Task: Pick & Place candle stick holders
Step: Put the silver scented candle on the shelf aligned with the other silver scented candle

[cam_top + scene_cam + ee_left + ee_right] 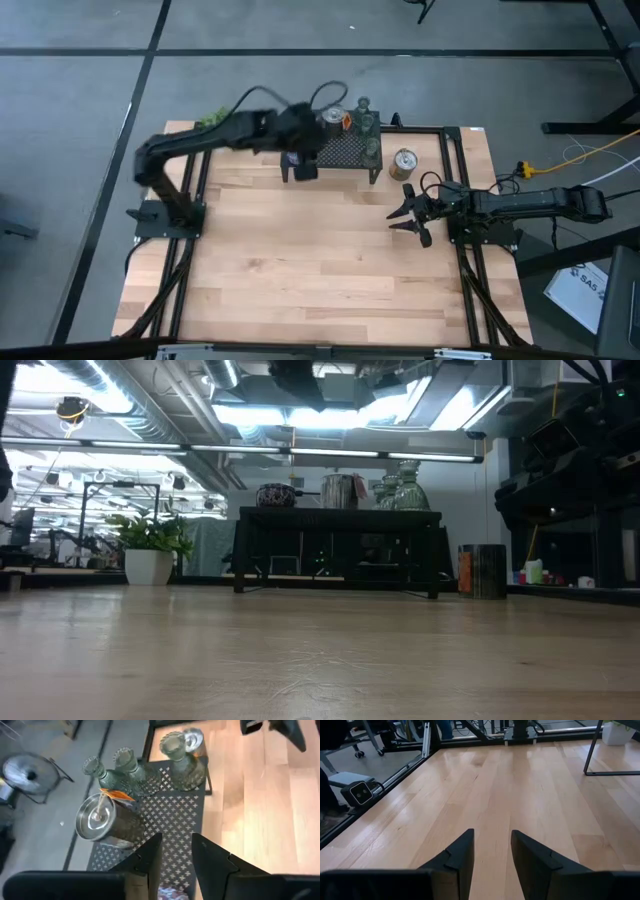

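My left pincer (176, 852) hovers over the black mesh stand (170, 815), its fingers a narrow gap apart and empty. On the stand sit a silver-and-orange holder (102, 820) and three greenish glass holders (181, 762). Another silver holder (404, 163) stands on the counter (320, 270) beside it. My right pincer (491, 852) waits open above bare wood.

Bright ceiling strip lights (330, 455) glare white in the low view, leaving the black metal mesh stand (338, 548) a dark silhouette. The pale wooden tabletop (320, 260) is evenly lit from overhead, with soft shadows. The left arm (240, 130) looks motion-blurred from above.
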You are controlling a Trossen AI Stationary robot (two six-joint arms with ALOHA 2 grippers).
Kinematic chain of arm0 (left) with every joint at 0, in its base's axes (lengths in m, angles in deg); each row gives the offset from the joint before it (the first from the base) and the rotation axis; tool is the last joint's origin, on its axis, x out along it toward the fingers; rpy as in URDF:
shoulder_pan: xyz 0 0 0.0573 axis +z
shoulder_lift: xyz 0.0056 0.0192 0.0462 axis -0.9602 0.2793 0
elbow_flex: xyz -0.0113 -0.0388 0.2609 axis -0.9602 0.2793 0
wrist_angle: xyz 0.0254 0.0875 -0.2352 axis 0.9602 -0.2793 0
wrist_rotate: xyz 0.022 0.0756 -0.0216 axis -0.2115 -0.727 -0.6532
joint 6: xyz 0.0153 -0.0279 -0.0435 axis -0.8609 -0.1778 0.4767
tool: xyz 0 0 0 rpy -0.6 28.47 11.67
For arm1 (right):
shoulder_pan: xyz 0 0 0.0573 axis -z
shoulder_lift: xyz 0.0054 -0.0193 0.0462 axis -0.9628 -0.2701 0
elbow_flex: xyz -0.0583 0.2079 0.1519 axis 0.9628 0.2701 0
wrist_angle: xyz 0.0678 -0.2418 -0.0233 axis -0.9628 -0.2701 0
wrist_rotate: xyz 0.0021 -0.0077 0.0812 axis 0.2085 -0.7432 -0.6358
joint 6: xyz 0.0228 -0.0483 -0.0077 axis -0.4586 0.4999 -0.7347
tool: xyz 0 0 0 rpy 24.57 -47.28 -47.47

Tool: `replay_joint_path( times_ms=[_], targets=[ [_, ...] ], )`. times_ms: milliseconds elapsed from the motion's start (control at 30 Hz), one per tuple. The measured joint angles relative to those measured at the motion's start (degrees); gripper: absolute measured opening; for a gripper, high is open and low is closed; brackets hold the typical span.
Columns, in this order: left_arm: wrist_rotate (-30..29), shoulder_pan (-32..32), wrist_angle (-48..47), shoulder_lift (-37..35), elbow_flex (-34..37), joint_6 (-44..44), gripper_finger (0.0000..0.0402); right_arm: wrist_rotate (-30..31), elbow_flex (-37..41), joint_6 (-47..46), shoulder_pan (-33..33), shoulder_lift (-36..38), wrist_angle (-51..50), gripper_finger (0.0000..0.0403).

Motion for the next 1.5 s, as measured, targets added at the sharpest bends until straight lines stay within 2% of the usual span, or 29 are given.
replay_joint_path(
  times_ms=[267,367,500,600,767,1033,1133,1200,1300,1400,1500],
  targets=[
    [-2.14,-6.94,27.87,-17.65,35.04,6.79,0.0086,0.0,0.0,0.0,0.01,0.0,0.0,0.0132],
    [-2.14,-9.26,36.65,-22.75,45.19,9.39,0.0086,0.0,0.0,0.02,0.02,0.0,0.0,0.0132],
    [-0.6,-11.95,48.08,-26.58,55.07,11.77,0.0086,0.0,0.01,0.02,0.02,-0.02,0.92,0.0132],
    [0.26,-13.45,54.22,-27.06,60.14,13.55,0.0086,0.0,0.0,0.02,0.02,0.0,3.24,0.0132],
    [1.16,-15.21,57.66,-26.01,64.92,18.59,0.0086,0.33,0.0,0.02,0.0,0.0,5.15,0.0132],
    [4.55,-17.86,57.77,-22.69,67.0,23.79,0.0086,2.8,0.0,-0.2,0.14,-0.01,14.42,0.0132],
    [4.55,-18.39,57.8,-21.51,67.0,23.89,0.0086,2.87,-1.39,-3.55,0.79,0.0,16.23,0.0132],
    [4.55,-18.39,57.74,-20.86,67.02,23.86,0.0086,2.12,-4.76,-4.78,1.13,0.0,10.69,0.0132],
    [4.55,-18.39,57.76,-19.86,67.02,23.87,0.0086,3.37,-13.18,-4.33,1.62,-0.02,-7.82,0.0132],
    [4.55,-18.39,57.86,-19.01,67.02,23.88,0.0086,8.98,-23.54,-3.55,2.15,-0.02,-29.88,0.0132],
    [4.55,-18.39,57.81,-18.38,67.02,23.87,0.0086,15.19,-32.93,-2.69,2.29,-0.02,-46.61,0.0132]
  ],
)
